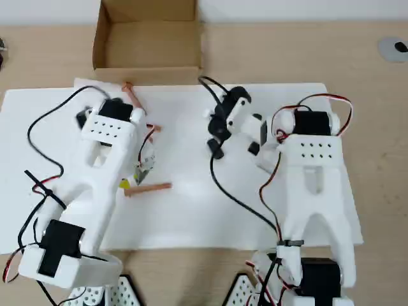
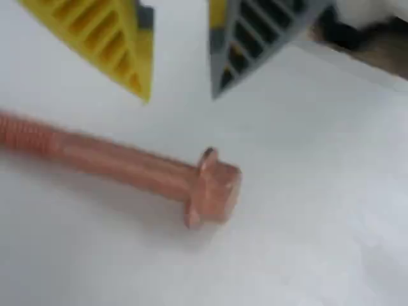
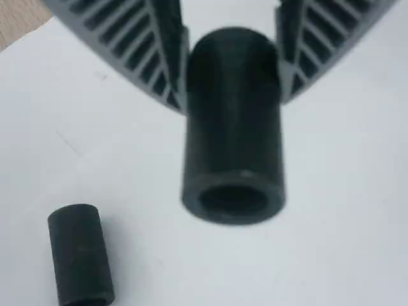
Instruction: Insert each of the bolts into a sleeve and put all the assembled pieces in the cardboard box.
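Bolt [image 2: 127, 166] lies flat on the white sheet [image 2: 306, 242] just off your open, empty left gripper [image 2: 182, 80], shaft running nearly finger to finger, while your right gripper [image 3: 233, 70] clamps a black sleeve [image 3: 233, 159].

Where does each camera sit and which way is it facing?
High view: fixed above, looking down on left arm, right arm, white sheet, cardboard box.
Left wrist view: on left arm, facing down past left gripper at a bolt.
Right wrist view: on right arm, past right gripper holding a sleeve.
Shared: the white sheet.
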Robot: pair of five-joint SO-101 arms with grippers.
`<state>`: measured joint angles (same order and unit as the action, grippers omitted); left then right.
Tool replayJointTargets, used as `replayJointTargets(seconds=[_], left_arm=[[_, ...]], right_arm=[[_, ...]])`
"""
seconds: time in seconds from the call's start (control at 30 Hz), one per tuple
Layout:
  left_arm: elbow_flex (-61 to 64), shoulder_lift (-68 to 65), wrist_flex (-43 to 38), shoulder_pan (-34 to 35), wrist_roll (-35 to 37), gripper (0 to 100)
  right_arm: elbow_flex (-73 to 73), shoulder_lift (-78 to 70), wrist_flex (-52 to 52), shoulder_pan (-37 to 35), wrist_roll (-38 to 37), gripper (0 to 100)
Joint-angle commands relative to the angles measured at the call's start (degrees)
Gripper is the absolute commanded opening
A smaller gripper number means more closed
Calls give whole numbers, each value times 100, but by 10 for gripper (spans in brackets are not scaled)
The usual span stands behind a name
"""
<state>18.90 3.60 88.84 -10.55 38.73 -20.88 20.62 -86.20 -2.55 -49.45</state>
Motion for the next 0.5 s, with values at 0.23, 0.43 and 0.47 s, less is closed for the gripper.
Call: replayJointTargets(seconds=[0.23,0.43,0.47], left_arm=[[1020,48,-1600,-149,2382,71],[1020,48,-1662,-44,2418,71],[1020,40,-1662,35,2426,71]], right_arm=[[-4,207,35,-40,-149,11],[-4,207,35,-40,-149,11],[-4,207,35,-40,-149,11]])
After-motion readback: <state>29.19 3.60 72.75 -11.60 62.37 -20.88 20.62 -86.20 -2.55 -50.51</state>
